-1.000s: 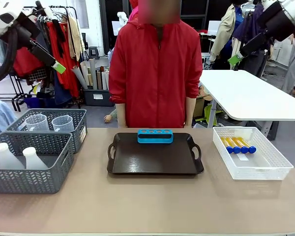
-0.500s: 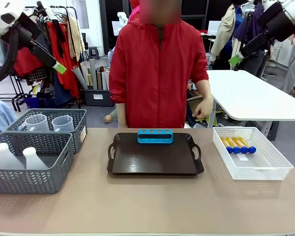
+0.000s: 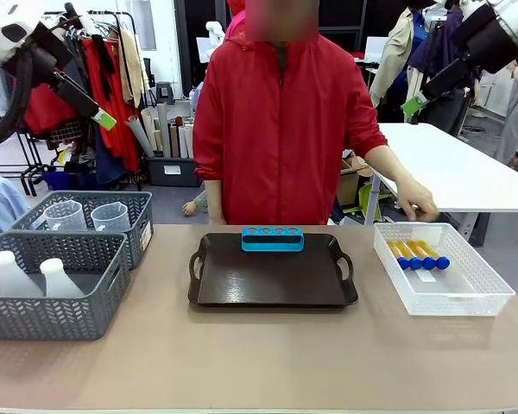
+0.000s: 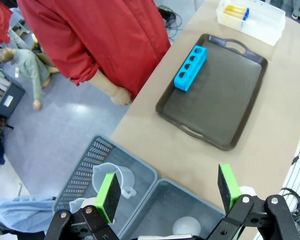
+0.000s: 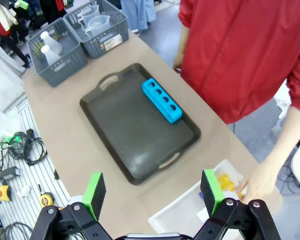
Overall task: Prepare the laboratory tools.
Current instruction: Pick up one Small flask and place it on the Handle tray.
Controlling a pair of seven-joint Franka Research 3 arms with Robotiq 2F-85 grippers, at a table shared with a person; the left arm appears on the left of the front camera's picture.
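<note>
Test tubes: four orange-filled test tubes with blue caps (image 3: 419, 252) lie side by side in the far half of a white mesh bin (image 3: 466, 293), at the right of the front view, caps towards the lower right.
Rack: a small blue four-hole rack (image 3: 273, 239) stands along the far edge of a dark brown handled tray (image 3: 268, 289) at the frame's centre. Its holes are empty.
Flasks: two translucent white conical flasks (image 3: 13, 274) stand upright in the nearer grey woven basket (image 3: 47, 319), lower left of the frame.
Jugs: two clear handled measuring jugs (image 3: 66, 215) stand in the farther grey woven basket (image 3: 138, 226), just behind the first basket.
Person's hand: a hand (image 3: 417, 205) from a red sleeve hangs at the middle of the bin's far edge. In the right wrist view it (image 5: 255, 182) is just beside the tubes (image 5: 225, 184). Whether it touches the bin or a tube cannot be told.
Left tool: the left tool (image 4: 167, 186) is raised at the upper left of the front view. Its green pads (image 4: 107, 190) stand wide apart with nothing between them. Its own view looks down on the two baskets at the bottom, with the tray (image 4: 225, 95) and rack (image 4: 190, 68) above them.
Right tool: the right tool (image 5: 152, 190) is raised at the upper right of the front view. Its fingers (image 5: 210, 190) are spread wide and hold nothing. In its view it hangs above the table with the bin at the bottom and the tray beyond it.
Table: a tan table (image 3: 259, 362) carries the baskets, tray and bin in a row from left to right.
</note>
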